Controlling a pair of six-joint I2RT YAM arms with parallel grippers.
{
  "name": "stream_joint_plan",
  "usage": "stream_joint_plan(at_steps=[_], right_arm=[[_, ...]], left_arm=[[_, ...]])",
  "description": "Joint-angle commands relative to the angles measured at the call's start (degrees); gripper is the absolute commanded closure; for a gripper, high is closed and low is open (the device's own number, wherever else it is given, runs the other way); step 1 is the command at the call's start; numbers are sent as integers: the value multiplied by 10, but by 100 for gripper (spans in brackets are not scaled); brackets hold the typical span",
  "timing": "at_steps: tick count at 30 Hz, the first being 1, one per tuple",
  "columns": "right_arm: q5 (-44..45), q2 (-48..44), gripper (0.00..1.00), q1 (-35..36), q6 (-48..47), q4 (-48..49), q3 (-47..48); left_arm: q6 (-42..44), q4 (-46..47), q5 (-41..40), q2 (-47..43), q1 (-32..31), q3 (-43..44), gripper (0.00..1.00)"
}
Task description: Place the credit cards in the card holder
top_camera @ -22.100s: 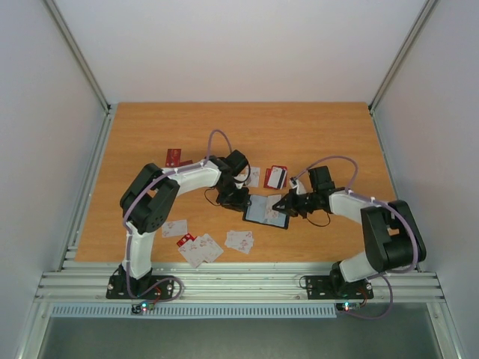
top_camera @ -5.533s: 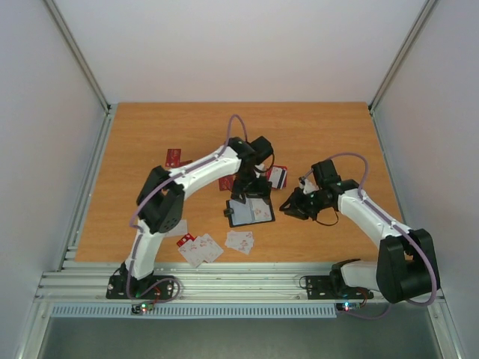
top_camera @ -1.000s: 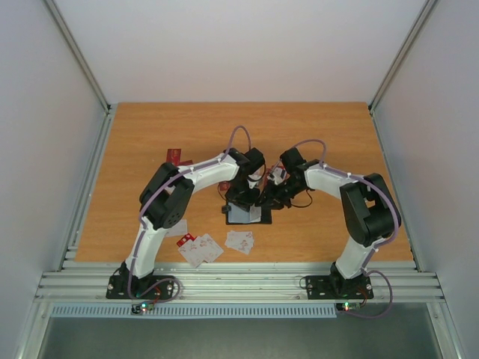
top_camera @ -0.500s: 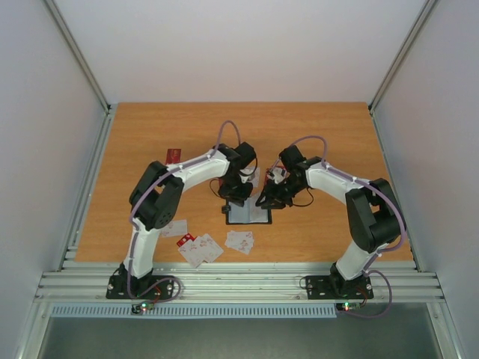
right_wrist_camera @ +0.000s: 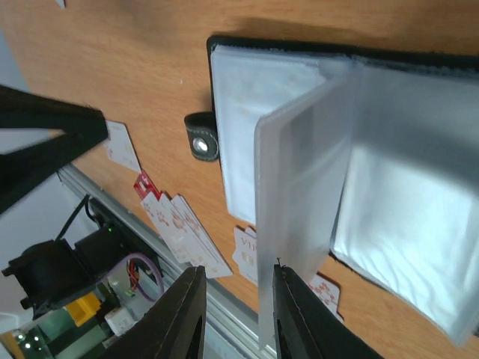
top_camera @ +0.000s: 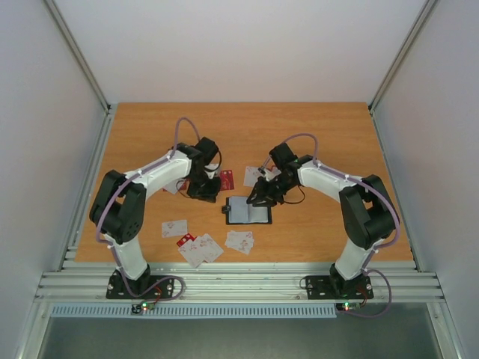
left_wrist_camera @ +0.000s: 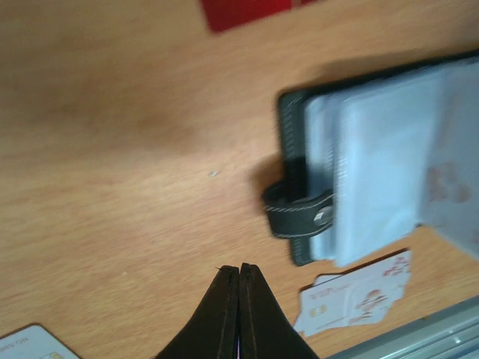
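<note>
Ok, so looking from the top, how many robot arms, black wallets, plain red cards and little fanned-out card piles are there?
Robot arms: 2, the left arm and the right arm
Card holder: 1
Plain red card in sight: 1
Fanned card piles: 2, the left pile and the right pile
Total: 6

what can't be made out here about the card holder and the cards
- Card holder: left wrist view is blurred and the frame edge cuts off its right side; whether a card sits in the sleeves is unclear.
- Lifted sleeve: right wrist view, frosted plastic hides what lies behind it.
- Loose cards: top view, print too small to read.
- Red card: left wrist view, cut off by the top edge.
</note>
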Motion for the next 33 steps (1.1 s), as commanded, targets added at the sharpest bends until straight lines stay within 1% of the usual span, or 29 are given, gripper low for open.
stream_joint_plan(at_steps=[1,5,11,14,16,19,21,23,25,27,30,33], right_arm=[[-2,38,73,20,24,23,36],[0,81,73,41,40,39,63],[26,130,74,65,44,19,100],[42,137,75,66,43,4,111],[54,130,75,66,36,-12,116],[69,96,75,65,26,-32,114],[76,73,74,65,25,-40,107],[80,56,74,65,29,-42,96],[81,48,74,65,38,-35,83],[80,50,74,65,53,-16,72],[73,63,74,65,75,12,65],[59,80,76,65,94,48,58]], left_arm=[[11,37,13,-22,4,-50,97],[6,43,7,-47,7,-70,96],[2,52,6,-88,24,-106,93],[-1,69,19,-104,29,-128,89],[2,85,44,-104,29,-136,87],[18,104,71,-91,29,-134,81],[29,113,87,-87,28,-128,75],[42,114,84,-82,24,-119,69],[59,114,83,-70,18,-110,60],[74,111,75,-49,13,-97,56],[85,103,74,-20,3,-72,56],[86,104,82,-2,-6,-52,63]])
